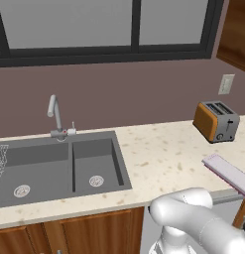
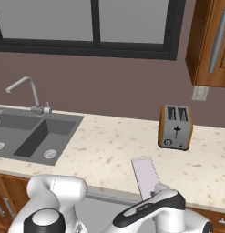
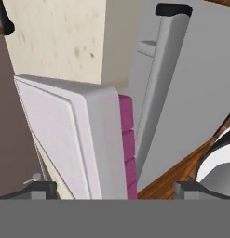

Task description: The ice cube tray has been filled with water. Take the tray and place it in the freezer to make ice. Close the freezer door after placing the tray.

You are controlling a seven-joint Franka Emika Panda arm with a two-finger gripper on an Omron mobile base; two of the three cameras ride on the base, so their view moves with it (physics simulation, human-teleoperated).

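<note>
A speckled counter (image 1: 163, 154) runs under a dark window (image 1: 94, 30), with a double sink (image 1: 59, 166) to the left. The toaster (image 2: 176, 126) stands near the back wall. The tray (image 2: 145, 176) lies at the counter's front edge, near the toaster but apart from it, one end jutting past the lip. The gripper (image 3: 115, 188) sits close over that end, jaws wide apart with the tray between them, not yet clamped. Risks, as I judge them: closing off-centre could push the tray off the edge, and any tilt once lifted would spill its water.
</note>
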